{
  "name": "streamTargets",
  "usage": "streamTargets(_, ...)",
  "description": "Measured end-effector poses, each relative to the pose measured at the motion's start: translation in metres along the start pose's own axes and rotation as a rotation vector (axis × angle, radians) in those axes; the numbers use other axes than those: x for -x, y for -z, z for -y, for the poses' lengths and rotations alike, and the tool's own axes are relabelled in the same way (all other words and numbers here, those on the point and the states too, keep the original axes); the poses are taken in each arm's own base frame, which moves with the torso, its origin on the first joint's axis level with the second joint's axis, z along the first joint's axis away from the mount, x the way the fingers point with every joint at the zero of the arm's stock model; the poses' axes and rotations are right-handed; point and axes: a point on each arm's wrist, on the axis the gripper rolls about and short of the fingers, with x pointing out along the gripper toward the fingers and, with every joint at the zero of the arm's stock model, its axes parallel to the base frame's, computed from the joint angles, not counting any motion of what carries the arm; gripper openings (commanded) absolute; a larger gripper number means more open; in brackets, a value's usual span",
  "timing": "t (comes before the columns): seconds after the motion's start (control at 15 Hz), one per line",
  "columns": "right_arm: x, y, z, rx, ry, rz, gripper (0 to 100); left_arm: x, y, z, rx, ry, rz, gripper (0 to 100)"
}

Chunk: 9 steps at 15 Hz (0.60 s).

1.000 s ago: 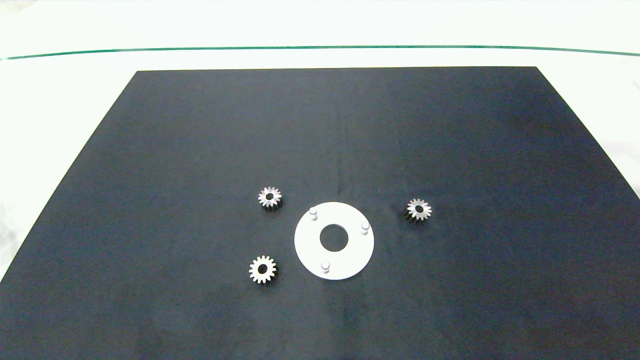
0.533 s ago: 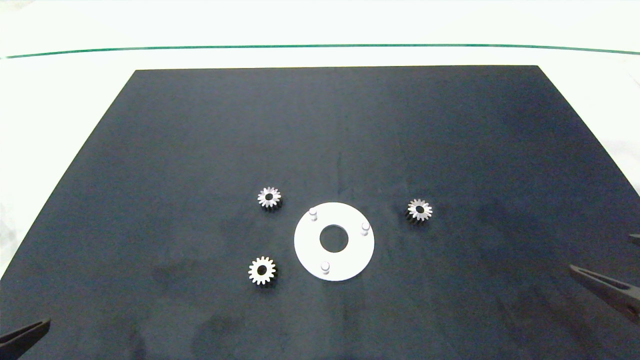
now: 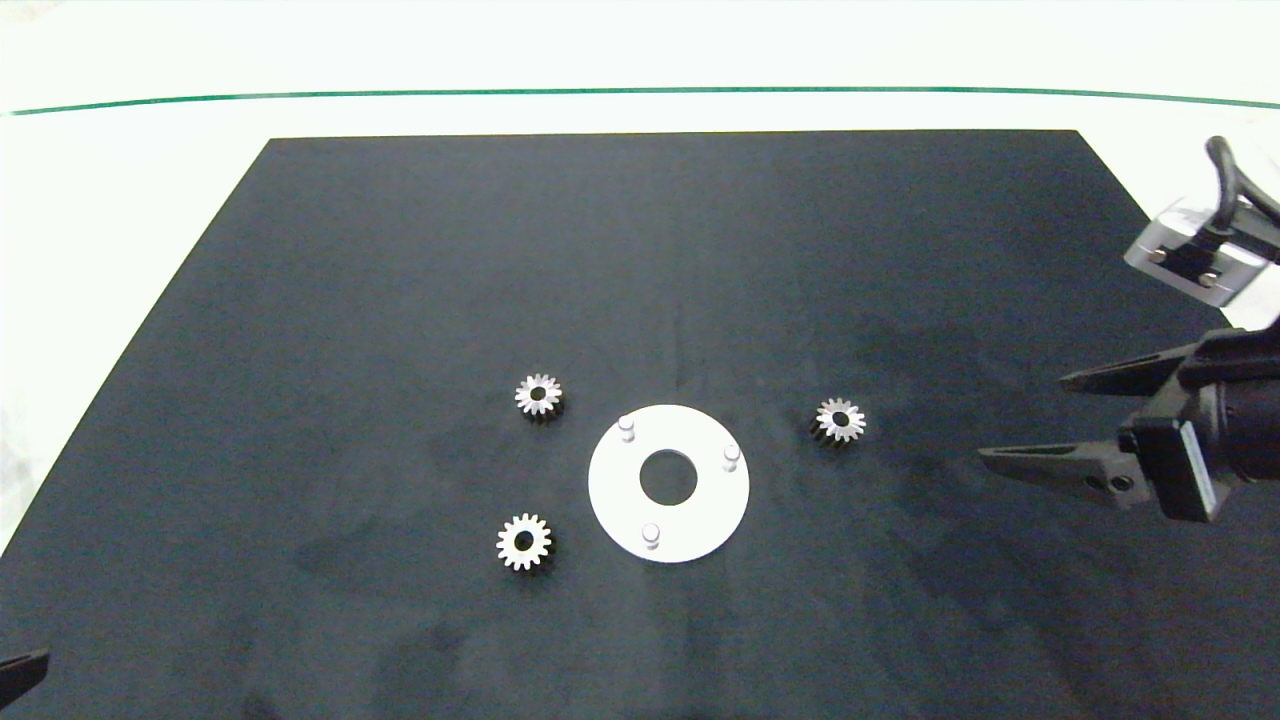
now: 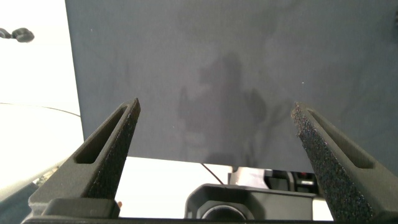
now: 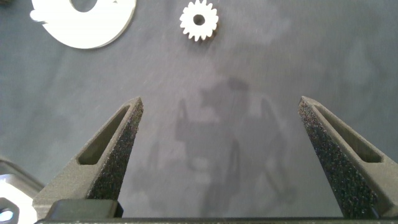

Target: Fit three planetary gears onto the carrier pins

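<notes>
Black mat (image 3: 660, 280) spread over a white counter (image 3: 120, 200), green line (image 3: 640, 94) running across the far side. Near the mat's middle, a flat white carrier disc (image 3: 610, 490) with a large centre hole, lying flat, carrying three short carrier pins: far-left pin (image 3: 627, 427), right pin (image 3: 731, 456), near pin (image 3: 651, 534), all bare. Three planetary gears lying flat on the mat, none on a pin: far-left gear (image 3: 539, 396) just beyond the disc's left edge, near-left gear (image 3: 524, 541) left of the disc on the near side, right gear (image 3: 840, 420) to the disc's right, apart from its rim. Right gripper (image 3: 1035, 420) reaching in from the right edge, above the mat, fingers spread wide, empty, pointing toward the right gear and well apart from it; in the right wrist view, that gear (image 5: 199, 20) and part of the disc (image 5: 87, 34) ahead of the spread fingers (image 5: 112, 149), bare mat between them. Left gripper (image 4: 217, 146) raised above the mat's near-left corner, only a finger tip (image 3: 20, 672) showing in the head view; in the left wrist view, fingers (image 4: 109, 146) spread wide, holding nothing, the mat's edge and white counter below.
</notes>
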Motion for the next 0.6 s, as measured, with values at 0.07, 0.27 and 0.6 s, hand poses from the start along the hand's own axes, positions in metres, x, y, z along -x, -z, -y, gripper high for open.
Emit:
streamTargets(0.07,-0.01,-0.004,0.002,0.013,-0.003,-0.021,100,0.002,-0.001,-0.001,0.012,-0.015,0.006,100)
streamTargets(0.27,-0.039,-0.013,0.01,0.042,0.043,-0.097,100,0.002,-0.002,-0.002,0.037,-0.047,0.001,100)
streamTargets(0.6,-0.069,-0.02,0.012,0.065,0.036,-0.144,100,0.001,-0.003,-0.003,0.042,-0.052,-0.008,100)
